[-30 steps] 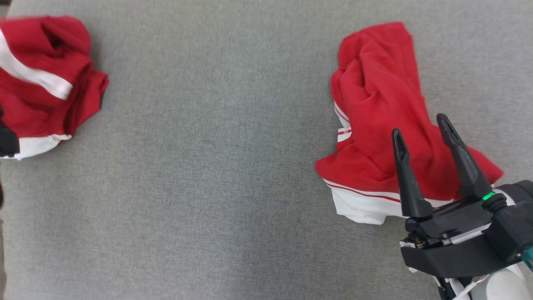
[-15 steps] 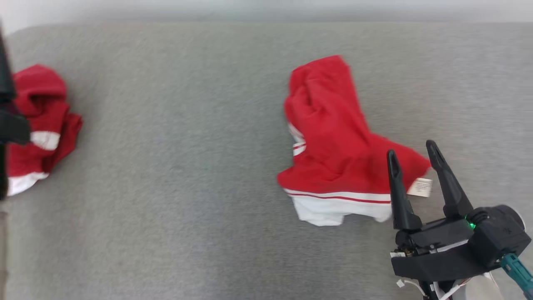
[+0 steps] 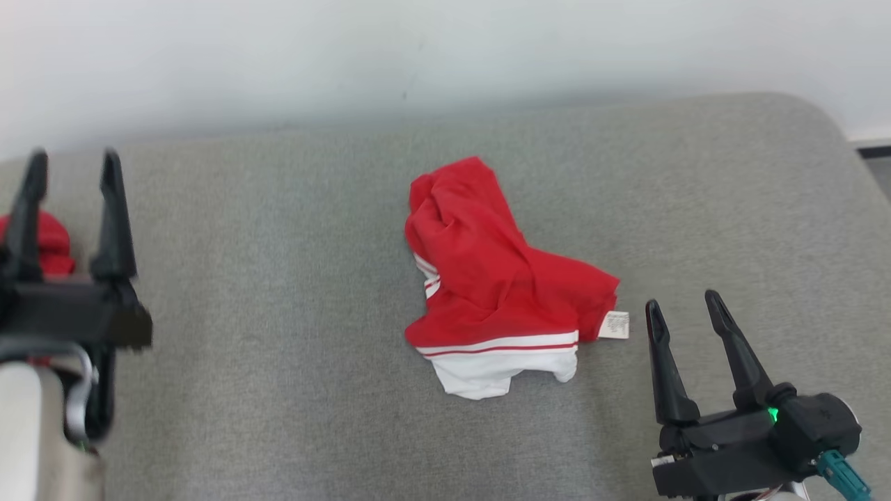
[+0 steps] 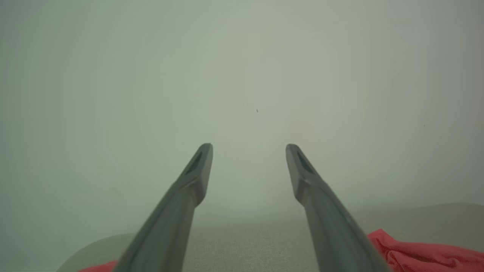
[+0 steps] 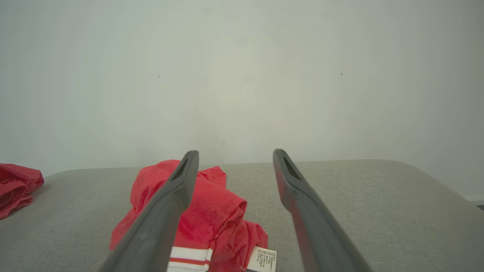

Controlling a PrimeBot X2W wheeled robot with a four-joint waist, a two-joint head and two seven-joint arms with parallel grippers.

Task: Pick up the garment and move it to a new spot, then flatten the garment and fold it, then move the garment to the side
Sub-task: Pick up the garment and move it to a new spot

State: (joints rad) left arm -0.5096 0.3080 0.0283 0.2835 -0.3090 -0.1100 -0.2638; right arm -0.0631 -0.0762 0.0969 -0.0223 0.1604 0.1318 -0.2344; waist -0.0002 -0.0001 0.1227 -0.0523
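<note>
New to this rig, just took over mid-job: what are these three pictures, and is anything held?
A two-armed robot faces a grey cushioned surface. The wide picture looks down from its head: left gripper at left, right gripper at lower right. The other two look along each gripper's own dark fingers. A crumpled red and white garment lies mid-surface, its label toward the right gripper. A second red garment lies partly behind the left gripper. Both grippers are open, holding nothing.
</note>
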